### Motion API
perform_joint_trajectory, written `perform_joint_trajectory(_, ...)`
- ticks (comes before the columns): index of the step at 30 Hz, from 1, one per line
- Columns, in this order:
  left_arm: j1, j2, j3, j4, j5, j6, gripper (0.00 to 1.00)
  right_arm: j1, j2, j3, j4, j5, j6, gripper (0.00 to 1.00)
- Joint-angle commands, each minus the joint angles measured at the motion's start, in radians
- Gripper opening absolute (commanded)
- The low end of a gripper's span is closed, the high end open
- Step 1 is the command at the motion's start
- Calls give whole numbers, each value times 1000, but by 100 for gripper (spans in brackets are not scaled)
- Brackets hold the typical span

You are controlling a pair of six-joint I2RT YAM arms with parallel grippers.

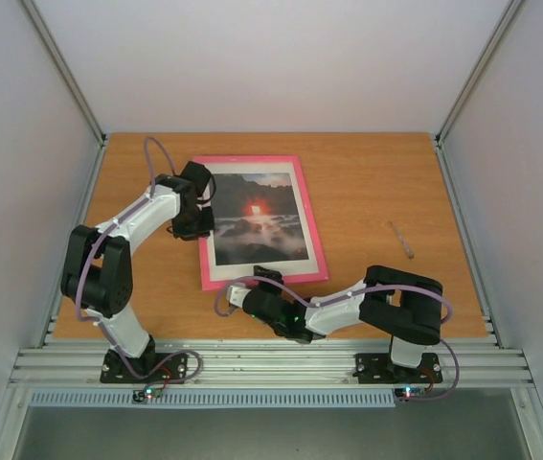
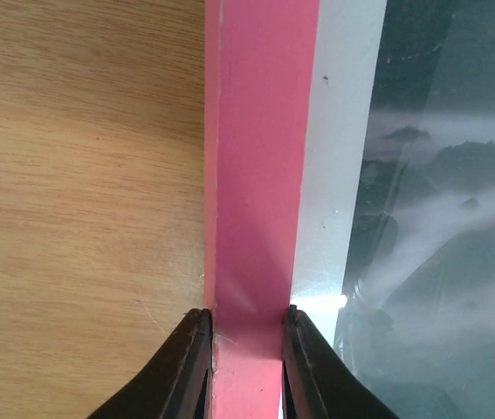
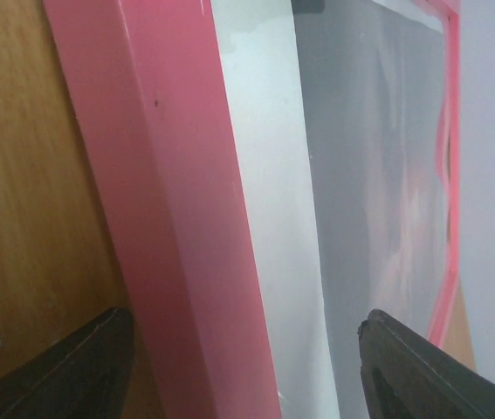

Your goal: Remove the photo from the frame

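Photo (image 1: 258, 213), a red sunset among dark clouds with a white border, lies in the pink frame (image 1: 252, 160) on the desk (image 1: 376, 192). Left hand (image 2: 247, 319) pinches its 9 o'clock rail; right hand (image 3: 243, 319) gapes around the 6 o'clock rail.

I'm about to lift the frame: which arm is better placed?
Left, probably: the left pincer is shut on the pink frame's side rail, while the right pincer stands open, gripping nothing.
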Motion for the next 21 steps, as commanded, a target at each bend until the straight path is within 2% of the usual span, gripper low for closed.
perform_joint_trajectory(1,7,-64,8,15,41,-38,0,10,52,-12,198,86,-50,69)
perform_joint_trajectory(9,10,-92,-14,13,53,-43,0,8,149,-20,466,168,-184,51)
perform_joint_trajectory(13,20,-123,-34,18,60,-49,1,8,157,-30,584,189,-252,38)
perform_joint_trajectory(21,89,-212,-76,51,106,-81,1,8,41,-19,515,174,-241,16)
